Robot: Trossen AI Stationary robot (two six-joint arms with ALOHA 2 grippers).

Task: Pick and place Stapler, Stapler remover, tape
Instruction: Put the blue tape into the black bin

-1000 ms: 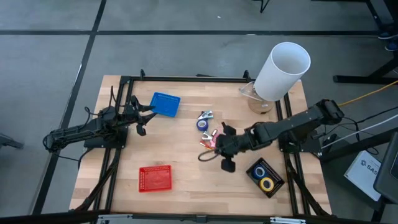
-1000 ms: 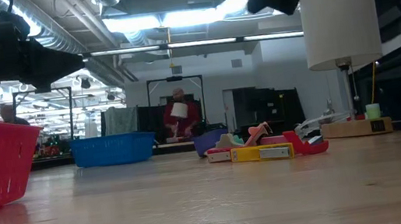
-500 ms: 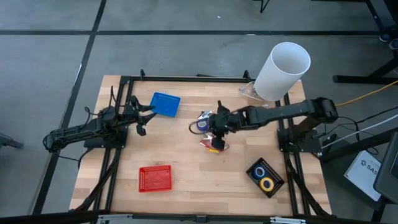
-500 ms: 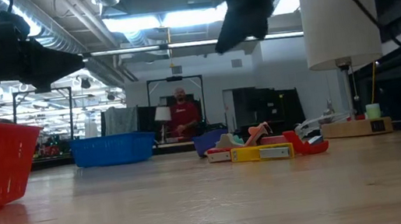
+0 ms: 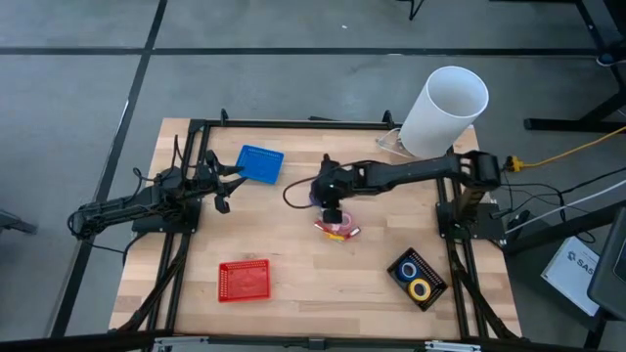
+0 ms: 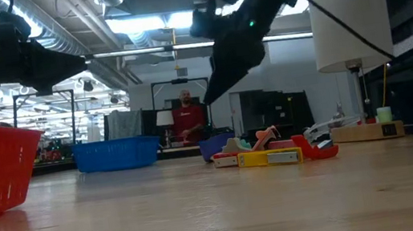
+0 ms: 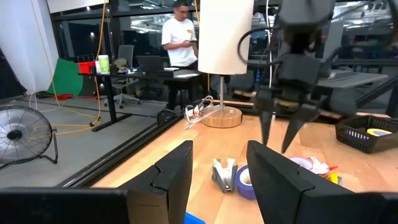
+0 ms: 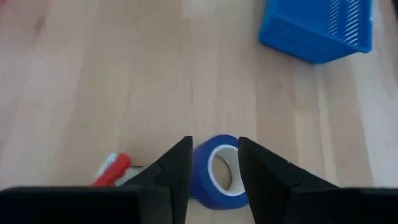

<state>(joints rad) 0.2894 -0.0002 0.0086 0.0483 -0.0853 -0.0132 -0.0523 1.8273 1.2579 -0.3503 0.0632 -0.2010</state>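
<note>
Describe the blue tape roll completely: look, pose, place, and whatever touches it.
The blue tape roll is a small ring, blue outside with a pale inner core. It lies near the middle of the wooden table, beside the silvery stapler remover and close to a cluster of pink, red and yellow items. The right gripper hangs above it, open, fingers either side as its wrist camera sees it, not touching.

A blue tape roll (image 8: 219,174) with a white core lies between the dark right pincer's (image 8: 212,163) fingers. Ahead of it stands a blue basket (image 8: 318,28) on pale wood; beside it, something red (image 8: 112,168).
</note>
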